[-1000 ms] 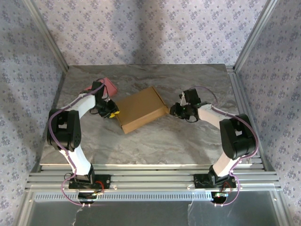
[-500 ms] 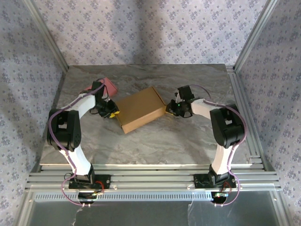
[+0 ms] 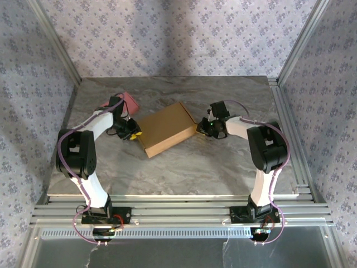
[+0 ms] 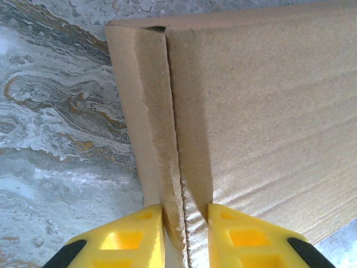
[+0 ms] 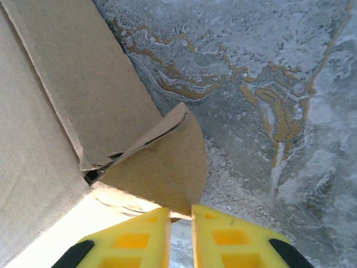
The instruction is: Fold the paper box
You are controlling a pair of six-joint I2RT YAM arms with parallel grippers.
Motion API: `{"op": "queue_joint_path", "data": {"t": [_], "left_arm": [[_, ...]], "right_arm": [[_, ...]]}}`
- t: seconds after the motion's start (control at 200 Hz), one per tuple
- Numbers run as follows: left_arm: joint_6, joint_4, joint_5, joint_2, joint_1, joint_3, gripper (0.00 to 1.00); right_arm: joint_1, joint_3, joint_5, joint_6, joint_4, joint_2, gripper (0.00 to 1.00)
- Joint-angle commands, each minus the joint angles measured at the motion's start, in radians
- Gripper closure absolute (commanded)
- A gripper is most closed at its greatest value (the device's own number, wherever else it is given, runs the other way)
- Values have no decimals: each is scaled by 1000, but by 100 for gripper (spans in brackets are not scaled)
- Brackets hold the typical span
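L claw (image 4: 184, 223) clenched on box (image 3: 166, 128) wall, pinning it at table (image 3: 184, 167) centre so it can't slide. R claw (image 5: 181, 215) nearly shut at loose corner flap (image 5: 162, 162), prob. to tuck it; can't tell if gripped.

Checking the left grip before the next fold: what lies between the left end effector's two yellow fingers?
The side edge of the paper box, pinched between the fingers of the left end effector; the left wrist view shows it.
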Motion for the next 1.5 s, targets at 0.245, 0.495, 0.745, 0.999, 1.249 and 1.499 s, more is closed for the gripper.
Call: {"op": "queue_joint_path", "data": {"t": [0.245, 0.495, 0.745, 0.999, 1.249, 1.499], "left_arm": [[2, -124, -44, -1, -16, -40, 65], [10, -140, -85, -66, -18, 11, 48], [-36, -153, -91, -174, -35, -42, 48], [-158, -82, -30, -246, -87, -133, 50], [-175, -77, -78, -228, -121, -120, 46], [-169, -103, -75, -167, -84, -51, 46]], "right_arm": [[-14, -83, 102, 69, -55, -243, 71], [-23, 22, 104, -121, -206, -165, 64], [-32, 162, 91, -164, -259, -82, 51], [-36, 286, 29, -236, -305, 15, 47], [-31, 240, 24, -126, -335, -17, 46], [-82, 103, 29, 174, -238, -77, 60]]}}
